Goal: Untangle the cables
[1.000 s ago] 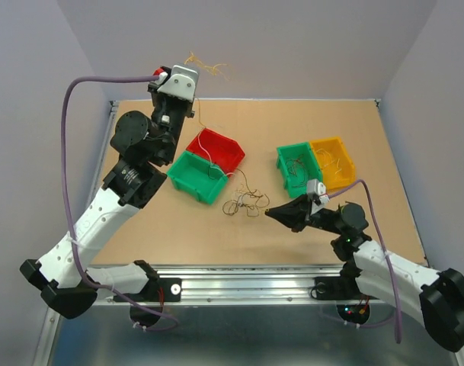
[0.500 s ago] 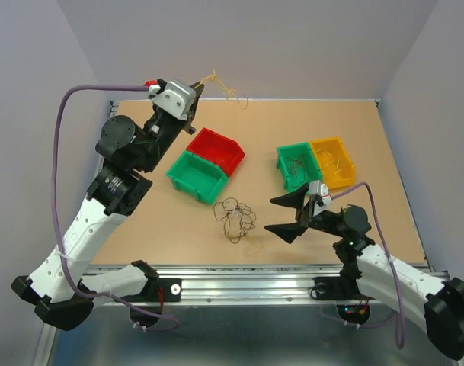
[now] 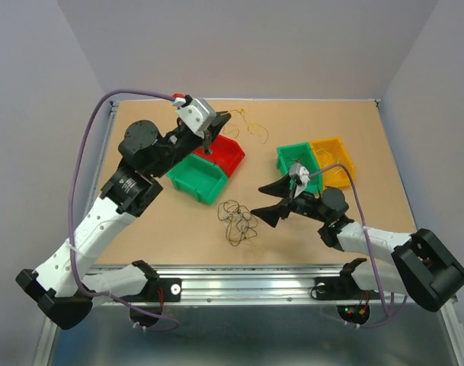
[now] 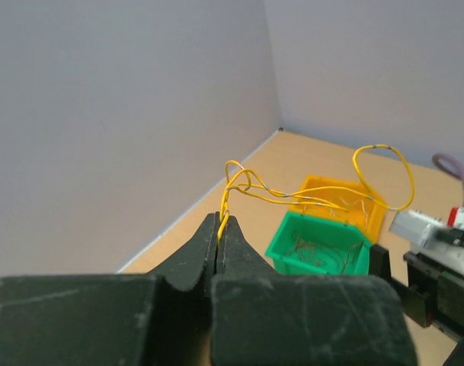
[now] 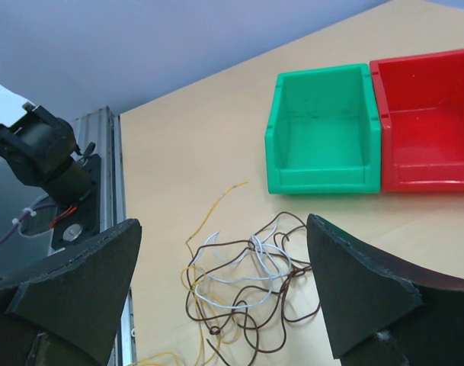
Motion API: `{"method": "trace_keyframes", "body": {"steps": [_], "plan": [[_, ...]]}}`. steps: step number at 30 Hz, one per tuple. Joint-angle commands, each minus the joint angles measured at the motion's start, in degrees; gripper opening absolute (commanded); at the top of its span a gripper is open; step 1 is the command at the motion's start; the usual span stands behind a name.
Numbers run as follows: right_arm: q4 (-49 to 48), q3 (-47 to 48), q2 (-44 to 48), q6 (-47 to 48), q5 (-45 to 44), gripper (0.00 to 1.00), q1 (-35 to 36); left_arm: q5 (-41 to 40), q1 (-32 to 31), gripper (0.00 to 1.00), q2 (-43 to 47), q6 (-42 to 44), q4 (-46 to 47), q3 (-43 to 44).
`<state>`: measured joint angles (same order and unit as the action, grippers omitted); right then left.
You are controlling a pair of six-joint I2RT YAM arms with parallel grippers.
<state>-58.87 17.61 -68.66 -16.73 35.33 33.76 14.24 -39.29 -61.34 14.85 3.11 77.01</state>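
The left gripper (image 3: 221,122) is raised over the far left of the table (image 3: 384,221), its fingers pressed together on one end of a yellow wire (image 4: 225,204); the rest of that wire loops out in the air past the fingertips toward the right. Below and just beside it stand two bins touching each other, the left green bin (image 3: 195,177) nearer the arms and the red bin (image 3: 222,150) behind it; the right wrist view shows no wire in either. The tangle (image 3: 238,219) of brown, whitish and yellow cables lies loose on the table in front of these bins, near the middle. Just right of it hangs the right gripper (image 3: 273,201), fingers spread wide and touching nothing, with the tangle between them in its wrist view. Farther right stand the right green bin (image 3: 295,165) and the yellow bin (image 3: 335,160), side by side, each with thin wires inside.
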Motion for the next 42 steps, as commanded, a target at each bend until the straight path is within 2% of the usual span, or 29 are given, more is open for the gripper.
{"method": "trace_keyframes", "body": {"steps": [1, 7, 11, 14, 17, 19, 22, 33, 37, 42], "plan": [[-8.1, -0.11, 0.55, -1.02, -1.05, 0.94, 0.61, -5.26, 0.0, 0.0, 1.05, 2.62, 7.58, -8.25], [-8.1, -3.54, 5.2, -0.58, -3.25, 0.95, 0.52, -8.69, 2.37, 0.0, -0.71, 5.27, 9.09, -17.22], [-8.1, -5.47, 8.37, -0.41, -3.6, 0.95, 0.52, -11.51, 4.82, 0.0, -1.15, 7.21, 15.59, -24.88], [-8.01, -6.35, 9.95, -0.41, -3.52, 0.96, 0.61, -9.41, 7.55, 0.0, -3.87, 8.35, 19.55, -27.09], [-8.01, -6.8, 10.57, -0.41, -3.95, 0.96, 0.52, -3.8, 11.07, 0.0, -7.12, 10.72, 22.89, -27.44], [-8.01, -6.8, 10.57, -0.23, -3.95, 0.96, 0.61, -0.55, 12.65, 0.0, -9.23, 12.13, 26.13, -27.18], [-8.01, -6.71, 10.13, -0.32, -3.87, 0.96, 0.52, 4.37, 14.23, 0.0, -12.99, 12.57, 26.25, -24.03], [-7.93, -6.88, 10.22, -0.06, -3.69, 0.96, 0.61, 8.44, 17.57, 0.0, -30.39, 10.47, 29.4, -17.17], [-7.75, -7.41, 11.53, -0.06, -3.69, 0.96, 0.52, 11.67, 21.7, 0.0, -35.33, 7.74, 25.65, -12.16], [-7.66, -7.76, 12.15, -0.06, -3.78, 0.96, 0.61, 15.55, 24.26, 0.0, -36.48, 8.52, 21.76, -11.27]]}}
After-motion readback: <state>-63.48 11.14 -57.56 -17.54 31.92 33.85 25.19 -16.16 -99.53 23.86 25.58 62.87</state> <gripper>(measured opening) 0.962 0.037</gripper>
